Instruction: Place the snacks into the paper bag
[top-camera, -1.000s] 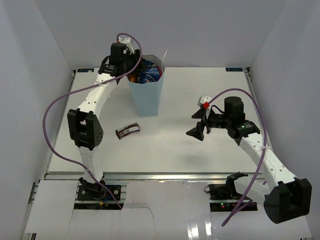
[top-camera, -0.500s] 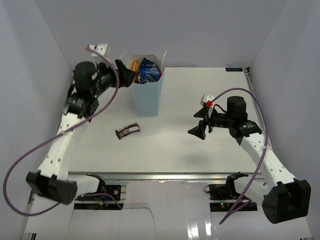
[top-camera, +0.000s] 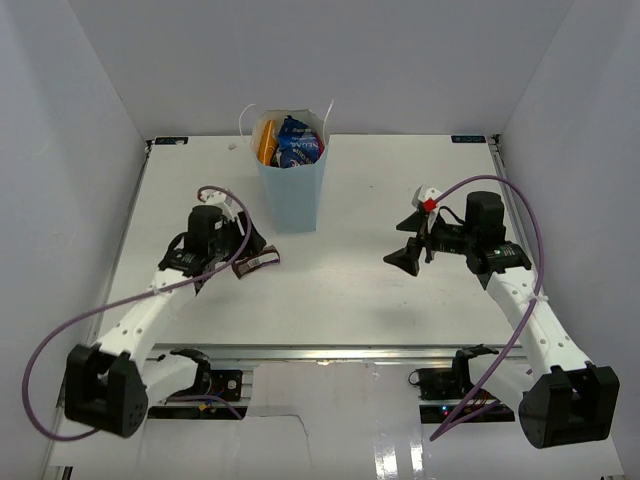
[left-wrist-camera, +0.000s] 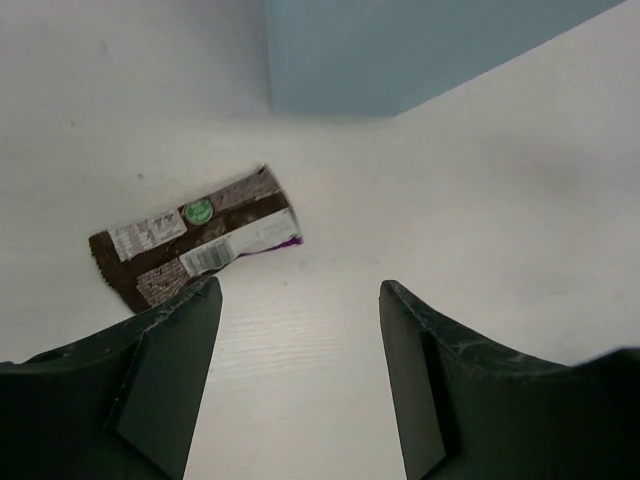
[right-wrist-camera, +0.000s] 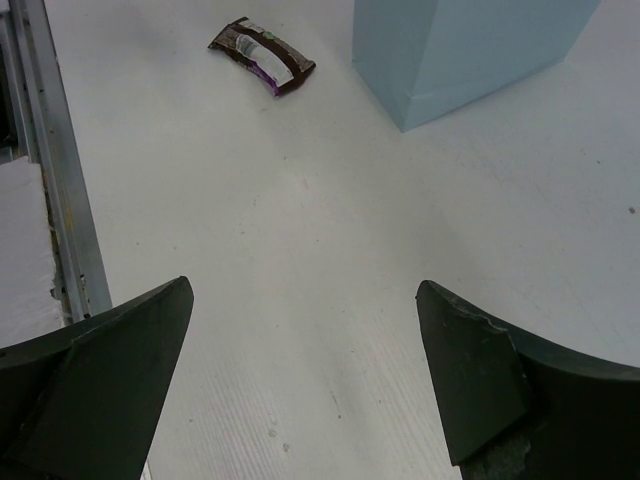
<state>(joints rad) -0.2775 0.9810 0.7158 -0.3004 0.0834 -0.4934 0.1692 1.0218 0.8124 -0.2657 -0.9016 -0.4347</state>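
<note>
The left fingers (left-wrist-camera: 165, 370), wide apart and empty, hover by the dark brown bar (left-wrist-camera: 195, 245) to pinch it for the paper bag (top-camera: 290, 195); the right fingers (right-wrist-camera: 100, 380) gape fully, holding nothing.

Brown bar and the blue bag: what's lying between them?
Nothing. The left wrist view shows only bare white table between the bar and the bag.
</note>
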